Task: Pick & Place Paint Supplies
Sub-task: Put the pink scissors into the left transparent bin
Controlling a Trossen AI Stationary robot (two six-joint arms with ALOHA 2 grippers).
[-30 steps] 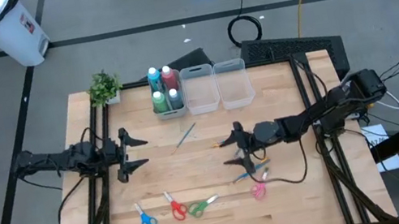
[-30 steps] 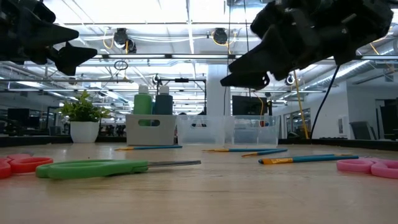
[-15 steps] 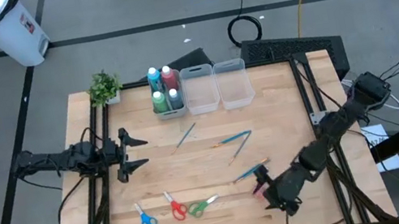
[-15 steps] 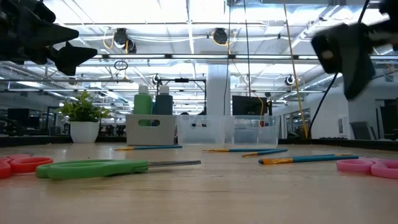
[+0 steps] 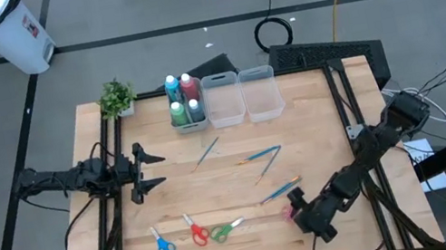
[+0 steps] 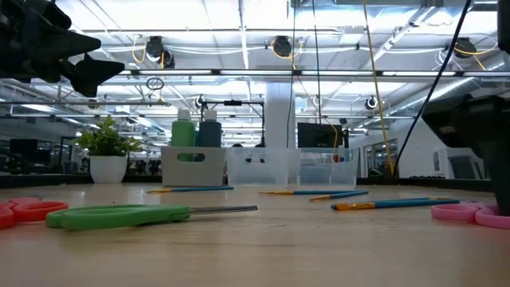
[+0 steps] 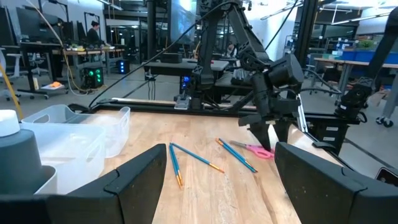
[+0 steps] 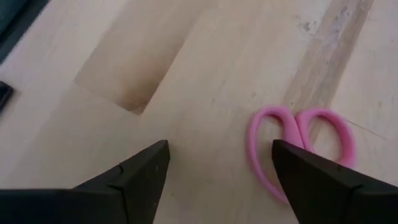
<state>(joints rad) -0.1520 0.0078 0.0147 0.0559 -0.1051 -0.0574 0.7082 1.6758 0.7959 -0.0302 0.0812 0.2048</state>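
My right gripper (image 5: 301,211) is open and hangs just above the table's near right part, over the pink scissors (image 5: 289,213). In the right wrist view its fingers straddle the wood beside the pink handle loops (image 8: 302,142). My left gripper (image 5: 153,167) waits open at the table's left. The blue scissors (image 5: 163,244), red scissors (image 5: 196,231) and green scissors (image 5: 223,231) lie flat near the near edge. Several thin brushes (image 5: 263,157) lie mid-table. The paint bottles (image 5: 184,99) stand in a bin at the far edge.
Two clear bins (image 5: 243,96) stand at the far edge beside the bottle bin, and a potted plant (image 5: 116,96) sits at the far left corner. One brush (image 5: 279,191) lies close to the right gripper. Bare wood shows between the left gripper and the brushes.
My right gripper has swung from over the brushes at mid-table toward the near edge and come low beside the pink scissors. The scissors and brushes lie where they were.
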